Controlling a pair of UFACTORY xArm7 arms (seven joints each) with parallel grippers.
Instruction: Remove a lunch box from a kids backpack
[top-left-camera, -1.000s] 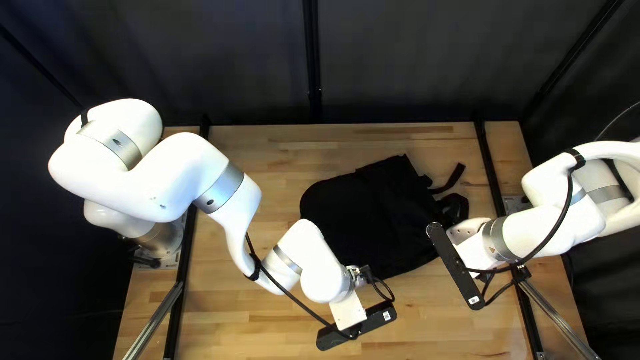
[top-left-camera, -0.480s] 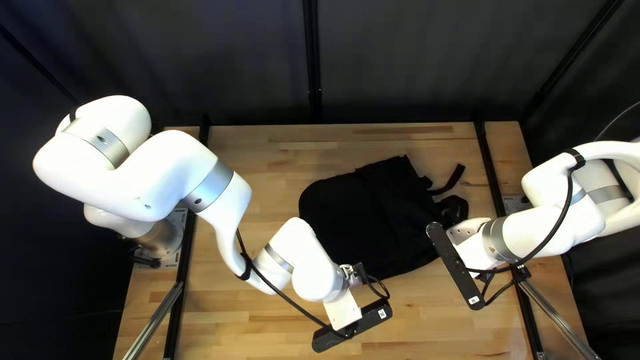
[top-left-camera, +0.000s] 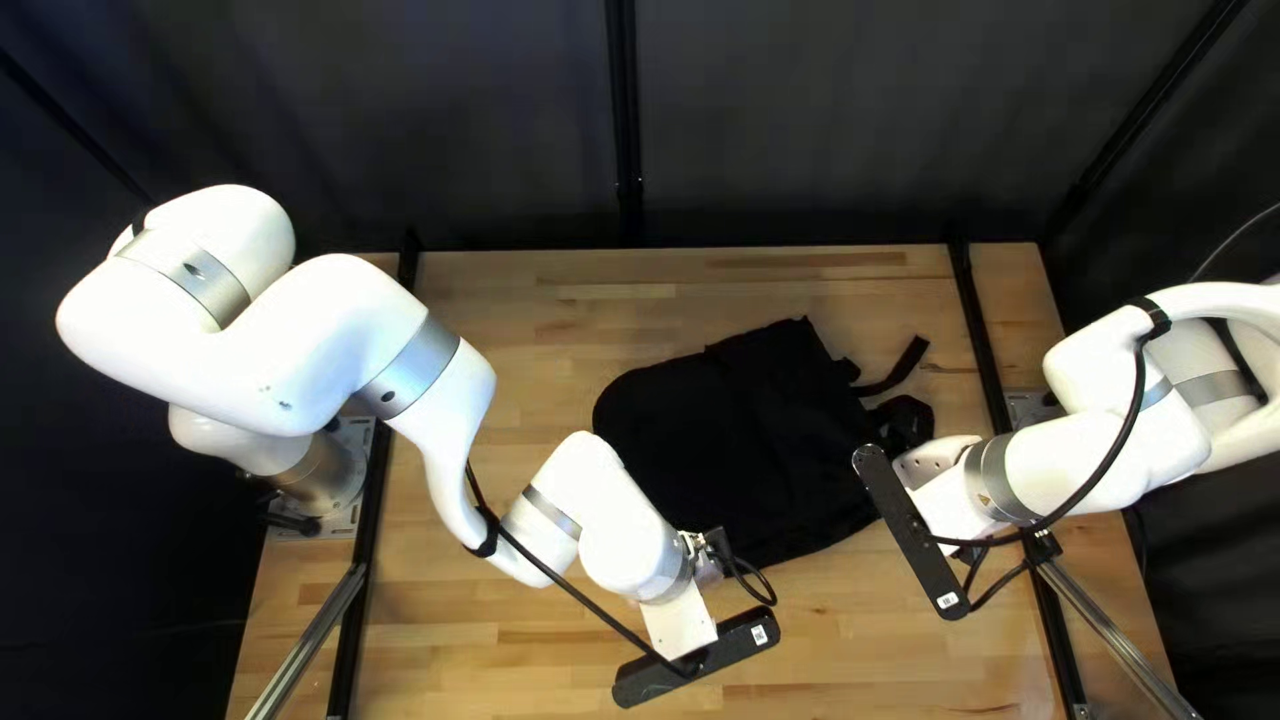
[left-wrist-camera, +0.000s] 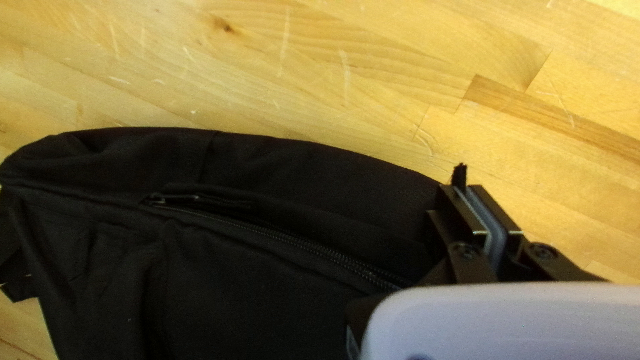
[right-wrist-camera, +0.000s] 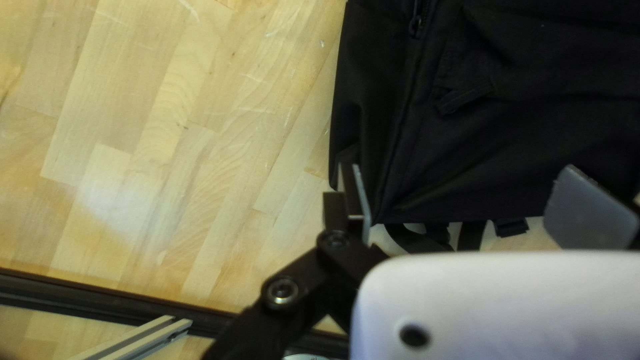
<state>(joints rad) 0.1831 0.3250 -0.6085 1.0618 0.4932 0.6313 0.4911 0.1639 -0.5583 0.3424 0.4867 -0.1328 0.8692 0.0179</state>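
so I've got the wooden table point(top-left-camera: 534, 307) in front of me, with my left arm point(top-left-camera: 347, 334) reaching in over the near half and my right arm point(top-left-camera: 1107, 454) coming in from its side. The black backpack point(top-left-camera: 747, 440) lies flat on the table between them, a bit right of centre in the top left view. My right gripper point(top-left-camera: 931, 460) is wide, nothing in its grip, over by the bag's strap end, while my left gripper point(top-left-camera: 708, 567) is narrow, at the bag's near side. Loose strap point(top-left-camera: 896, 368) sticks out toward the right arm, a zipper point(left-wrist-camera: 293, 239) runs along the bag toward the left gripper point(left-wrist-camera: 477, 197), and a tiny black tab point(left-wrist-camera: 460, 175) is pinched there, poking past the fingertips
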